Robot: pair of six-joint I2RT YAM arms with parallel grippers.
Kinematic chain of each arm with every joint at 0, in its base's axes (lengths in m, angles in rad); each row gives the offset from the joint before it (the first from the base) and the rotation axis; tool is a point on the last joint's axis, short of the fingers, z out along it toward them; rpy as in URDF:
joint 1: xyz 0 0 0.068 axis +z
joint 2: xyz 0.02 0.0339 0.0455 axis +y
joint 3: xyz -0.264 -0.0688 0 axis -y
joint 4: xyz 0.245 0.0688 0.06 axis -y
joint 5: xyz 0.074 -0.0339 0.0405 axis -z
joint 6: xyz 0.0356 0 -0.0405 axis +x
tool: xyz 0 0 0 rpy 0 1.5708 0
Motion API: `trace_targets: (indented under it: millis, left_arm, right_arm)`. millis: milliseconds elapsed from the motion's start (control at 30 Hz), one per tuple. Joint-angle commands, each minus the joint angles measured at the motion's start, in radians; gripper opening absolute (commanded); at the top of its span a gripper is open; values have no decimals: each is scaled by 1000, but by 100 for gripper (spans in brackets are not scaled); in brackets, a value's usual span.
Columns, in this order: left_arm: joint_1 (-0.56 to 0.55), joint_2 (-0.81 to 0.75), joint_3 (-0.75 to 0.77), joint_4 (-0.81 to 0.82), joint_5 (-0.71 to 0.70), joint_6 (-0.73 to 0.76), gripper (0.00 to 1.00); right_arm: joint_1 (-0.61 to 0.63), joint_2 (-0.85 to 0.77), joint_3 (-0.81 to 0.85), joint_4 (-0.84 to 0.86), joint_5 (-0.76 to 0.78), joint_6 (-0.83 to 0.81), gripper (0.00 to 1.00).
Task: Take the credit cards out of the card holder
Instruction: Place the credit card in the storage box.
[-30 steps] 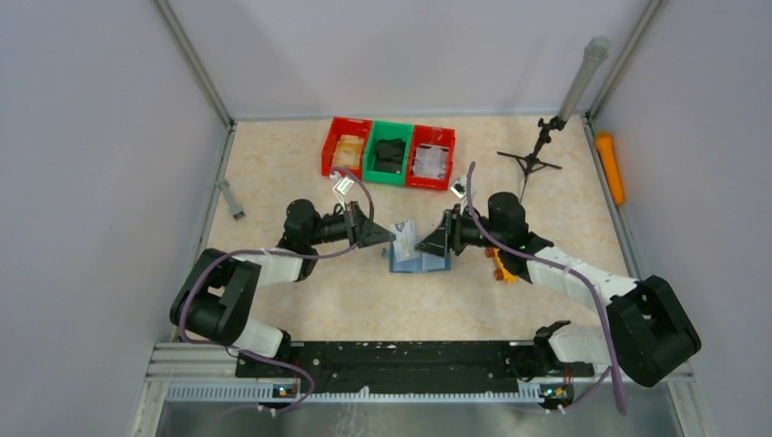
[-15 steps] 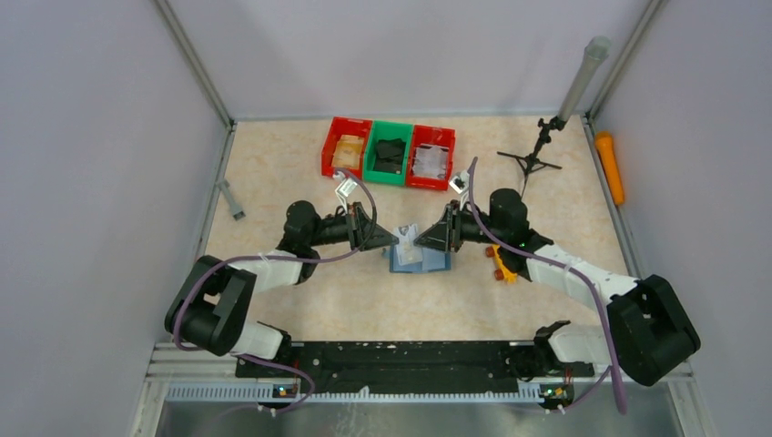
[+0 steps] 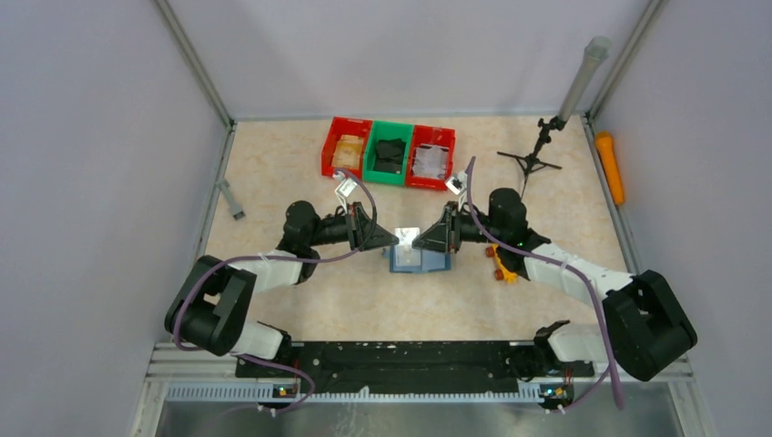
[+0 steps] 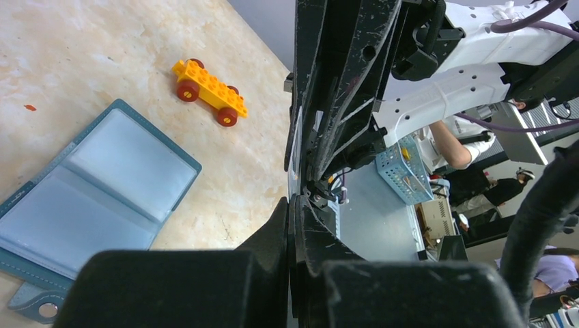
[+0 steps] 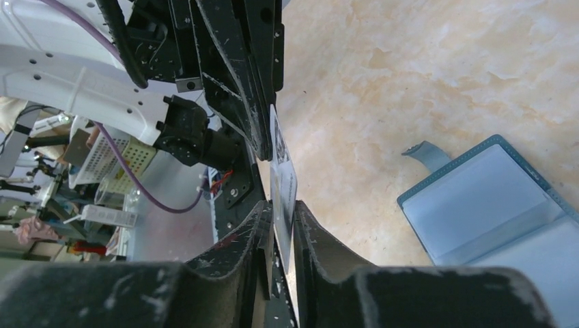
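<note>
A thin, flat, pale grey credit card (image 5: 282, 181) hangs edge-on in the air, pinched at one end by the fully closed left gripper (image 3: 391, 239). The right gripper (image 5: 282, 207) faces it, narrowed onto the card's other end with a finger against each face. Just beneath the two meeting grippers, the teal-blue folding card holder (image 4: 102, 195) lies open and flat on the beige marbled table (image 3: 291, 182), and a yellow toy block car with red wheels (image 4: 208, 83) sits behind the right gripper, beside its arm.

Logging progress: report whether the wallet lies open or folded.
Open. The wallet lies spread flat, both pale inner halves facing up.
</note>
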Motion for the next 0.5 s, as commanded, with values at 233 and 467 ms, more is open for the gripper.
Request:
trace_targets:
  millis: [233, 467]
  left_arm:
    - [-5, -37, 14, 15, -7, 41, 20]
    - [-3, -169, 69, -556, -307, 348, 55]
  right_arm:
    - [14, -14, 18, 12, 76, -2, 0]
    - [0, 15, 91, -131, 374, 59, 0]
